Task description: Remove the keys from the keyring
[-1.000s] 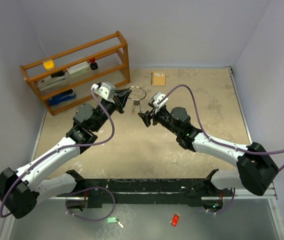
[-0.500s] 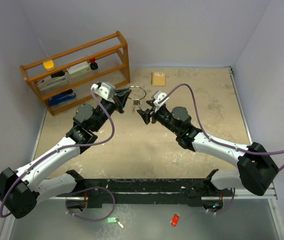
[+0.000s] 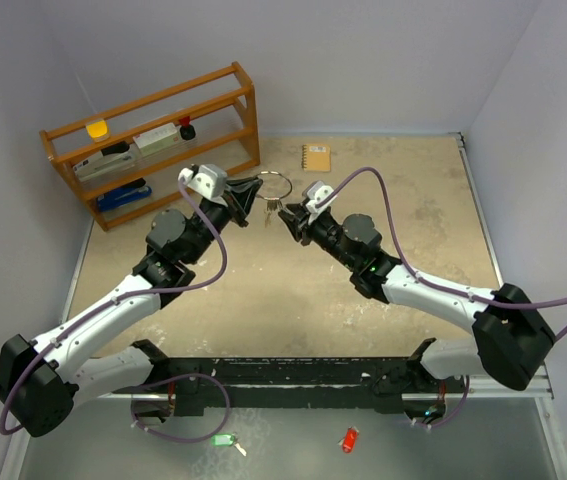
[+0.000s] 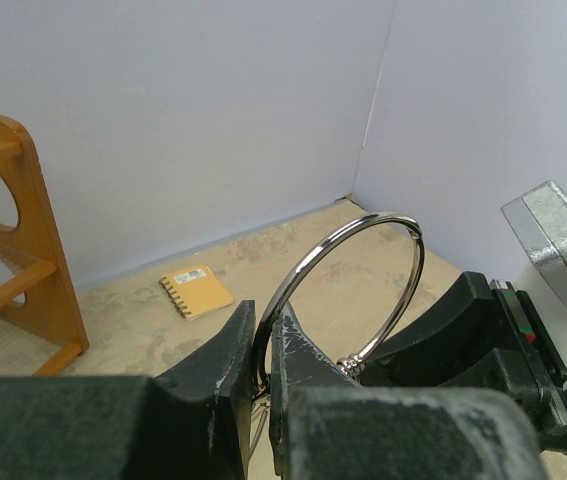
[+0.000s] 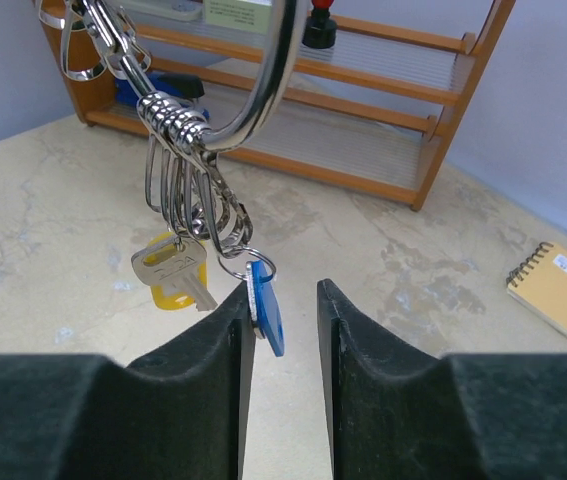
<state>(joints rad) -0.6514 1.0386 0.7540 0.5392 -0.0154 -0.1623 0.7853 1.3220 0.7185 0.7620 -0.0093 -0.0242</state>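
Left gripper: jaws closed tight on the keyring, with the wire pinched between the two fingers and the ring standing up above them. The left wrist view shows that clamp clearly, but the keys are hidden below its fingers.

Right gripper: jaws part open, clear gap. Blue key hangs in that gap, against the finger on the view's left; the other finger isn't touching it.

Only the right wrist view shows the bunch clearly. Silver key and yellow key hang just left of the fingertips, all on small loops threaded on the big ring above the gripper. Beyond the bunch is a wooden rack. A notepad lies off to the right on the table.

Top view: both grippers are nose to nose at mid-table, and the keys are too small to separate there. It alone shows a green tag and a red tag on the near side of the arm bases, well apart from both grippers.
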